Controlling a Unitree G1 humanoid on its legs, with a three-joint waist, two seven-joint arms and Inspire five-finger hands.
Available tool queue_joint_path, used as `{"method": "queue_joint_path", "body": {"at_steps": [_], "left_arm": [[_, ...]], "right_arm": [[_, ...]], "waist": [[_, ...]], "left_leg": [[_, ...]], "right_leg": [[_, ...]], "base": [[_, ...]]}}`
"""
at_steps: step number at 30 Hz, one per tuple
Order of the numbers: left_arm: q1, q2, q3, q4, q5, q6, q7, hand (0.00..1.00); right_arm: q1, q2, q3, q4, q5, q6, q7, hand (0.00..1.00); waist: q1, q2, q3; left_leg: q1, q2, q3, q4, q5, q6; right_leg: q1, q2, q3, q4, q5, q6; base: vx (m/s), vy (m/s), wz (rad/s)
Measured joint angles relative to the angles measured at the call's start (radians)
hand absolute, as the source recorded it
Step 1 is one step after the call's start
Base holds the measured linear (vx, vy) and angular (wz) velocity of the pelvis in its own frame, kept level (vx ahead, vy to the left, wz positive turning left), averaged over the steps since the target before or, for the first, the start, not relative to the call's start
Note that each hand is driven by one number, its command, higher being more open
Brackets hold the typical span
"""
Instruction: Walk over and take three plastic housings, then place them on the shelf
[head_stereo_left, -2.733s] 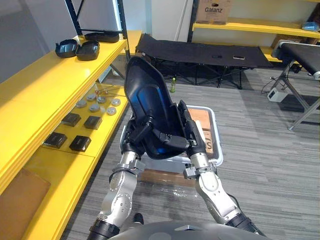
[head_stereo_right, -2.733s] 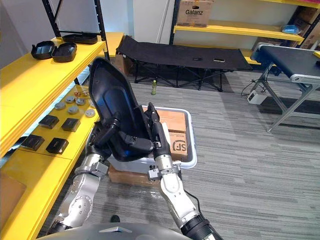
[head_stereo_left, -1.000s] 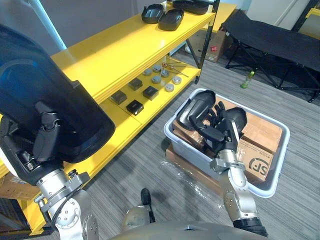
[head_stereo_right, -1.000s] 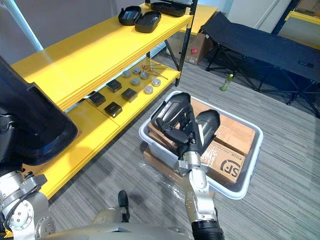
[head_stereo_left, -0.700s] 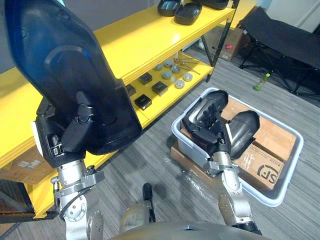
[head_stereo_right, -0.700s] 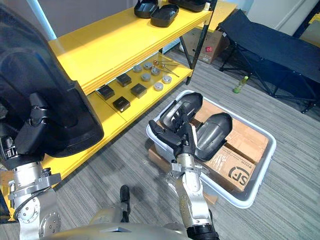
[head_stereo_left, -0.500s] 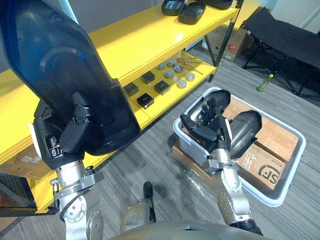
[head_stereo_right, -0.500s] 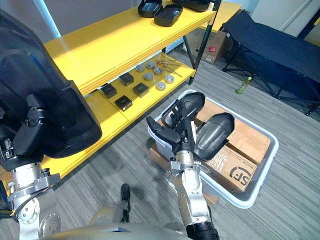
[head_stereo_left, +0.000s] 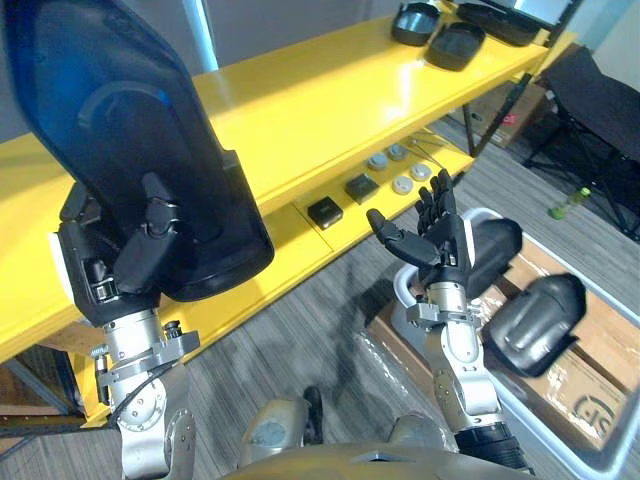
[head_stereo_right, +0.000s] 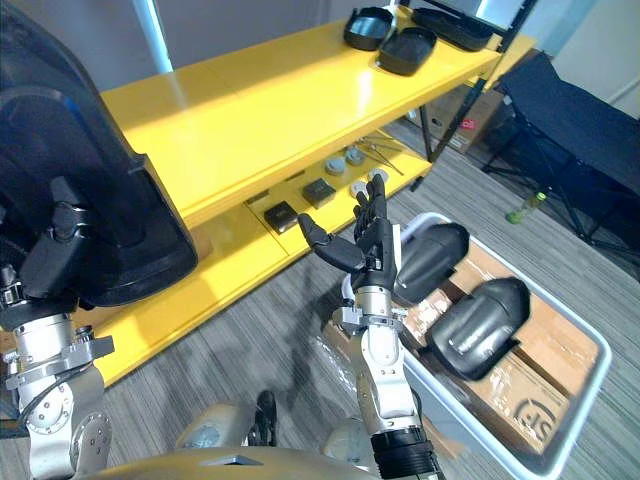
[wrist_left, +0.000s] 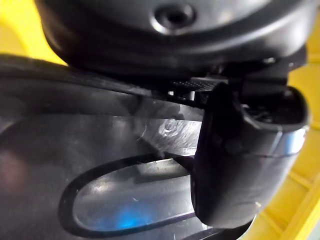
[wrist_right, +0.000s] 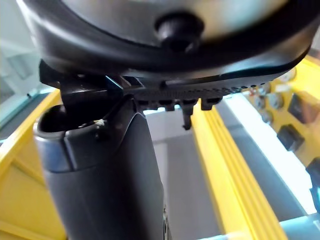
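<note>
Left eye view, left side of the frame: the left hand (head_stereo_left: 140, 250) grips a large black plastic housing (head_stereo_left: 110, 120), thumb curled over its lower face, in front of the yellow shelf (head_stereo_left: 330, 90). At centre frame the right hand (head_stereo_left: 437, 250) is empty, fingers straight. Two dark housings (head_stereo_left: 535, 320) lie in the grey bin (head_stereo_left: 408, 290) at lower right.

I see glossy black plastic on the housing (head_stereo_left: 110, 120), shiny yellow paint on the shelf (head_stereo_left: 320, 90), matt brown cardboard (head_stereo_left: 612, 345), ribbed grey carpet (head_stereo_left: 300, 330)
</note>
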Motion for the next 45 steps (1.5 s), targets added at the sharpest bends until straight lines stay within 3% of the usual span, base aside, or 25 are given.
{"method": "queue_joint_path", "body": {"at_steps": [1,3,6,9,11,13,14,15,16,17,19,20,21,22,23,24,26,27,33,36,38,42,45], "left_arm": [[-0.003,0.000,-0.009,0.002,0.000,0.000,0.010,0.00],[-0.010,-0.001,-0.045,0.026,0.001,-0.003,0.023,0.00],[-0.016,-0.002,-0.073,0.069,0.010,-0.002,0.026,0.00],[-0.018,-0.002,-0.073,0.078,0.013,-0.001,0.031,0.00],[-0.016,-0.002,-0.070,0.078,0.013,-0.001,0.040,0.00],[-0.016,-0.002,-0.065,0.078,0.012,-0.001,0.037,0.00],[-0.017,-0.019,-0.075,0.093,0.013,0.001,0.025,0.00],[-0.019,-0.018,-0.077,0.100,0.013,0.001,0.016,0.00],[-0.026,-0.005,-0.074,0.112,0.013,0.004,-0.004,0.00],[-0.043,0.020,-0.073,0.122,0.013,0.004,-0.023,0.00],[-0.066,0.030,-0.074,0.133,0.014,0.004,-0.048,0.00],[-0.101,0.030,-0.078,0.147,0.013,0.004,-0.081,0.00],[-0.116,0.031,-0.086,0.154,0.014,0.005,-0.091,0.00],[-0.125,0.032,-0.105,0.151,0.012,0.007,-0.110,0.00],[-0.127,0.036,-0.122,0.148,0.011,0.006,-0.123,0.00],[-0.138,0.046,-0.142,0.149,0.003,0.030,-0.145,0.00],[-0.154,0.071,-0.157,0.149,-0.032,0.066,-0.169,0.00],[-0.160,0.079,-0.162,0.148,-0.038,0.096,-0.183,0.00],[-0.165,0.077,-0.266,0.137,-0.107,0.237,-0.225,0.00],[-0.174,0.077,-0.323,0.116,-0.107,0.303,-0.217,0.00],[-0.224,0.075,-0.377,0.121,-0.130,0.403,-0.170,0.00],[-0.324,0.065,-0.397,0.210,-0.146,0.473,-0.074,0.00],[-0.443,0.058,-0.395,0.392,-0.144,0.506,0.062,0.00]], "right_arm": [[0.000,-0.003,-0.011,-0.011,-0.001,0.000,-0.008,1.00],[0.000,-0.003,-0.050,-0.028,-0.001,0.000,-0.030,1.00],[0.001,-0.006,-0.107,-0.029,0.003,0.000,-0.038,1.00],[0.002,-0.025,-0.137,-0.029,0.006,-0.001,-0.042,1.00],[0.000,-0.038,-0.141,-0.030,0.006,-0.001,-0.045,1.00],[0.000,-0.068,-0.146,-0.038,0.005,-0.003,-0.044,1.00],[0.000,-0.100,-0.162,-0.047,0.002,-0.018,-0.045,1.00],[0.000,-0.107,-0.168,-0.057,0.001,-0.025,-0.048,1.00],[-0.005,-0.106,-0.182,-0.080,0.001,-0.039,-0.049,1.00],[-0.014,-0.098,-0.200,-0.092,0.001,-0.079,-0.043,1.00],[-0.040,-0.100,-0.232,-0.124,-0.001,-0.119,-0.037,1.00],[-0.067,-0.101,-0.278,-0.167,-0.003,-0.151,-0.045,1.00],[-0.072,-0.103,-0.300,-0.184,-0.004,-0.161,-0.048,1.00],[-0.071,-0.117,-0.331,-0.220,-0.004,-0.177,-0.061,1.00],[-0.064,-0.131,-0.344,-0.240,-0.005,-0.194,-0.073,1.00],[-0.055,-0.126,-0.370,-0.253,-0.004,-0.207,-0.097,1.00],[-0.055,-0.116,-0.377,-0.261,-0.004,-0.207,-0.117,1.00],[-0.055,-0.095,-0.377,-0.261,-0.007,-0.203,-0.123,1.00],[0.026,-0.043,-0.376,-0.266,-0.045,-0.157,-0.137,1.00],[0.046,-0.042,-0.377,-0.268,-0.077,-0.135,-0.137,1.00],[0.076,-0.038,-0.377,-0.282,-0.076,-0.102,-0.133,1.00],[0.099,-0.035,-0.384,-0.327,-0.072,-0.082,-0.133,1.00],[0.104,-0.035,-0.409,-0.332,-0.068,-0.069,-0.120,1.00]], "waist": [[-0.007,0.012,-0.008],[-0.031,0.030,-0.019],[-0.054,0.033,-0.027],[-0.053,0.048,-0.045],[-0.052,0.052,-0.064],[-0.056,0.054,-0.076],[-0.061,0.088,-0.077],[-0.066,0.093,-0.077],[-0.055,0.092,-0.071],[-0.048,0.082,-0.065],[-0.051,0.075,-0.063],[-0.056,0.071,-0.060],[-0.058,0.074,-0.062],[-0.073,0.087,-0.070],[-0.083,0.100,-0.079],[-0.105,0.078,-0.081],[-0.120,0.054,-0.081],[-0.128,0.039,-0.078],[-0.140,0.020,-0.075],[-0.165,0.018,-0.074],[-0.179,0.013,-0.072],[-0.219,0.001,-0.067],[-0.255,-0.006,-0.063]], "left_leg": [[0.015,-0.017,-0.018,-0.017,0.017,0.017],[0.047,-0.054,-0.086,-0.034,0.019,0.020],[0.108,-0.093,-0.176,-0.059,0.019,0.020],[0.149,-0.096,-0.249,-0.071,0.005,-0.004],[0.171,-0.096,-0.266,-0.067,-0.013,-0.033],[0.176,-0.105,-0.241,0.000,-0.050,-0.082],[0.133,-0.091,-0.195,0.138,-0.078,-0.105],[0.086,-0.087,-0.162,0.248,-0.073,-0.116],[-0.019,-0.039,-0.057,0.458,-0.082,-0.109],[-0.074,0.029,0.006,0.534,-0.133,-0.091],[-0.131,0.110,0.029,0.491,-0.160,-0.117],[-0.163,0.173,0.031,0.354,-0.160,-0.156],[-0.163,0.188,0.031,0.279,-0.136,-0.179],[-0.140,0.228,0.027,0.108,0.010,-0.200],[-0.132,0.249,0.014,0.044,0.101,-0.208],[-0.096,0.201,0.027,0.007,0.117,-0.196],[-0.057,0.161,0.054,-0.055,0.131,-0.174],[-0.032,0.143,0.079,-0.082,0.135,-0.168],[0.021,0.141,0.116,-0.128,0.133,-0.167],[0.023,0.141,0.134,-0.141,0.133,-0.168],[0.043,0.149,0.164,-0.163,0.135,-0.174],[0.062,0.151,0.208,-0.211,0.159,-0.169],[0.086,0.152,0.238,-0.285,0.209,-0.178]], "right_leg": [[-0.027,0.044,0.034,-0.102,0.007,0.010],[-0.062,0.090,0.127,-0.220,0.029,0.044],[-0.074,0.126,0.212,-0.281,0.051,0.065],[-0.089,0.177,0.191,-0.302,0.086,0.030],[-0.083,0.214,0.168,-0.315,0.112,-0.011],[-0.033,0.253,0.141,-0.390,0.187,-0.050],[0.017,0.256,0.130,-0.423,0.196,-0.064],[0.047,0.252,0.130,-0.448,0.193,-0.067],[0.097,0.250,0.134,-0.493,0.194,-0.066],[0.149,0.243,0.135,-0.529,0.195,-0.065],[0.177,0.225,0.129,-0.538,0.192,-0.063],[0.195,0.197,0.128,-0.536,0.178,-0.042],[0.202,0.187,0.126,-0.532,0.171,-0.031],[0.210,0.175,0.121,-0.509,0.142,0.010],[0.211,0.169,0.123,-0.484,0.106,0.036],[0.202,0.124,0.137,-0.456,0.101,0.046],[0.205,0.085,0.141,-0.460,0.102,0.047],[0.211,0.067,0.150,-0.475,0.114,0.066],[0.240,0.068,0.179,-0.518,0.136,0.079],[0.238,0.068,0.193,-0.538,0.142,0.079],[0.238,0.076,0.221,-0.554,0.155,0.071],[0.210,0.081,0.258,-0.561,0.152,0.065],[0.182,0.096,0.285,-0.564,0.175,0.065]], "base": [[0.24,0.115,0.64],[0.37,0.126,1.01],[0.30,0.029,1.15],[0.38,-0.057,0.84],[0.31,-0.059,0.49],[0.38,-0.076,0.54],[0.38,-0.008,0.59],[0.37,0.039,0.42],[0.37,0.048,0.15],[0.31,-0.007,0.05],[0.24,0.014,0.03],[0.23,0.088,0.02],[0.27,0.167,-0.03],[0.24,0.223,-0.02],[0.28,0.291,-0.03],[0.23,0.271,-0.01],[0.16,0.221,-0.17],[0.11,0.162,-0.32],[0.02,0.028,-0.22],[-0.04,0.003,-0.20],[-0.07,0.016,-0.37],[-0.07,0.017,-0.38],[-0.04,0.001,-0.25]]}}
